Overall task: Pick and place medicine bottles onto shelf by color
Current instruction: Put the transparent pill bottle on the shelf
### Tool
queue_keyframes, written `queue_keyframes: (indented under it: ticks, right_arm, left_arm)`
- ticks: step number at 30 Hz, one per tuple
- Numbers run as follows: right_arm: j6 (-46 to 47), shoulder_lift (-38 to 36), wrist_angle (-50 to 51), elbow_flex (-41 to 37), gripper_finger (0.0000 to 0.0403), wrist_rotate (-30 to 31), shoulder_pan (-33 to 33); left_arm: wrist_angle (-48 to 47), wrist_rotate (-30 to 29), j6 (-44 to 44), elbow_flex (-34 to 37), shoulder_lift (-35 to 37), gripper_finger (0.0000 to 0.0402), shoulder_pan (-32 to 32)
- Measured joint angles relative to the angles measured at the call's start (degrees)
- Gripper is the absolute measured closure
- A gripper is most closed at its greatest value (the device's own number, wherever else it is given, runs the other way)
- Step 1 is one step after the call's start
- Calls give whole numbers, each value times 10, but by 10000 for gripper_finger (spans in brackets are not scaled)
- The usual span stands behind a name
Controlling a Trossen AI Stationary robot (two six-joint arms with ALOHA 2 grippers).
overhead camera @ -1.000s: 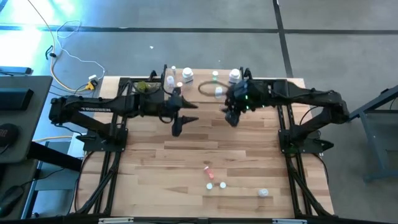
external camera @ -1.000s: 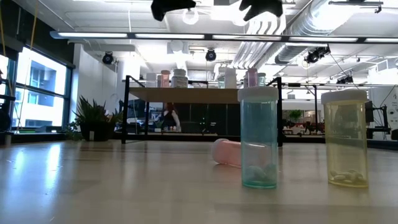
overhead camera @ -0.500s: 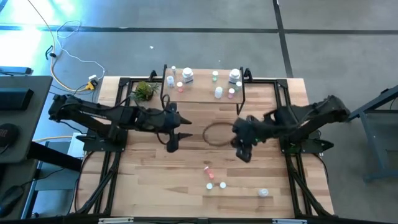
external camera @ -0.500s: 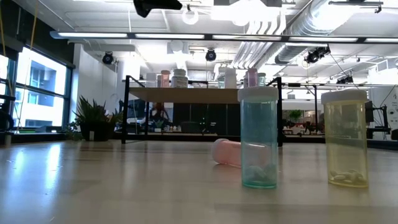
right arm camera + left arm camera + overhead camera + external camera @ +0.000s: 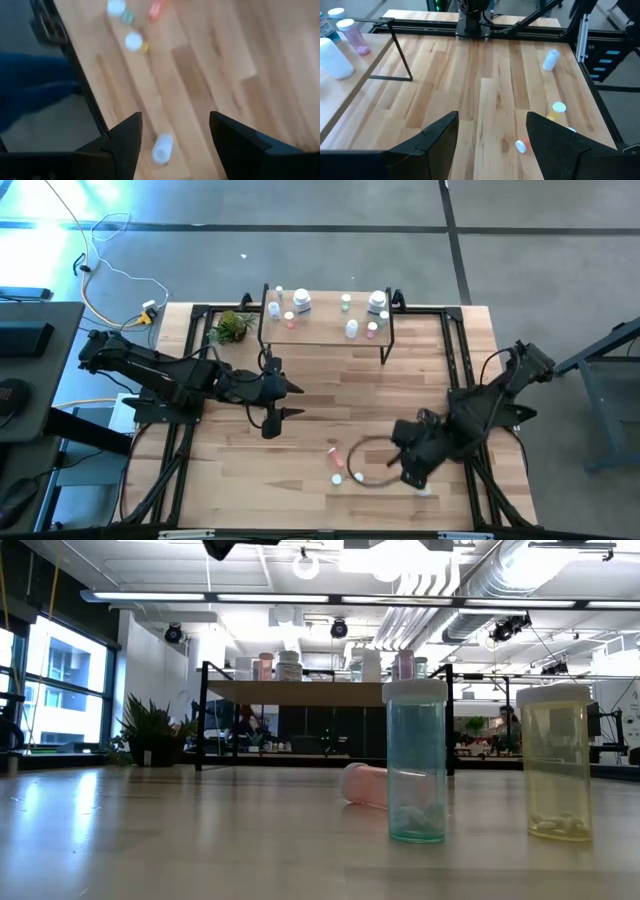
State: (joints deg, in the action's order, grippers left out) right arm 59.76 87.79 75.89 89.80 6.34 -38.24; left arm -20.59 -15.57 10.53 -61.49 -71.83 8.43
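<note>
Hanging over the counter: both hands were up in the air, and neither one held a thing.
Left hand: the left hand [image 5: 277,402] was over the middle of the counter [image 5: 230,470], with its two fingers [image 5: 432,137] spread wide apart.
Right hand: the right hand [image 5: 411,464] was over the near right part of the counter, well above the loose bottles, with its fingers [image 5: 125,136] also wide apart.
Shelf: the shelf [image 5: 325,331] stood at the far edge of the counter, with several small bottles on top.
Pink bottle: the pink bottle [image 5: 333,452] lay on its side on the counter, near the front.
Blue-green bottle: the blue-green bottle [image 5: 416,764] stood up straight with a white cap, just in front of the pink one in the low view.
Yellow bottle: the yellow bottle [image 5: 555,764] stood up straight beside the blue-green one, a little apart from it.
White bottle: the white bottle [image 5: 424,490] stood near the front right, well below the right hand.
Plant: the small plant [image 5: 232,326] sat just beside the left end of the shelf.
</note>
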Motion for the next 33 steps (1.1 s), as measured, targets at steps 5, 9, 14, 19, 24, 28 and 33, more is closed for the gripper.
queue_keyframes:
  ticks: [5, 9, 14, 19, 24, 28, 33]
  right_arm:
    - [37, 37, 2, 0, 178, -14, -59]
    - [74, 72, 6, 0, 183, -32, -94]
    - [110, 108, 11, 0, 187, -65, -123]
    - [139, 125, 51, 0, 187, -85, -148]
    - [166, 120, 124, 0, 187, -110, -166]
    - [170, 111, 138, 0, 187, -110, -174]
    - [176, 92, 113, -35, 187, -109, -173]
  left_arm:
    - [-12, -3, 3, 0, 0, 177, 4]
    - [-18, -3, 13, 0, 0, 177, 4]
    - [-19, -3, 13, 0, 0, 177, 4]
    - [-19, -2, 13, 0, 0, 177, 4]
    - [-28, -1, 13, 0, 0, 177, 4]
    - [-50, -1, 13, 0, 0, 177, 4]
    - [-67, -2, 13, 0, 0, 177, 4]
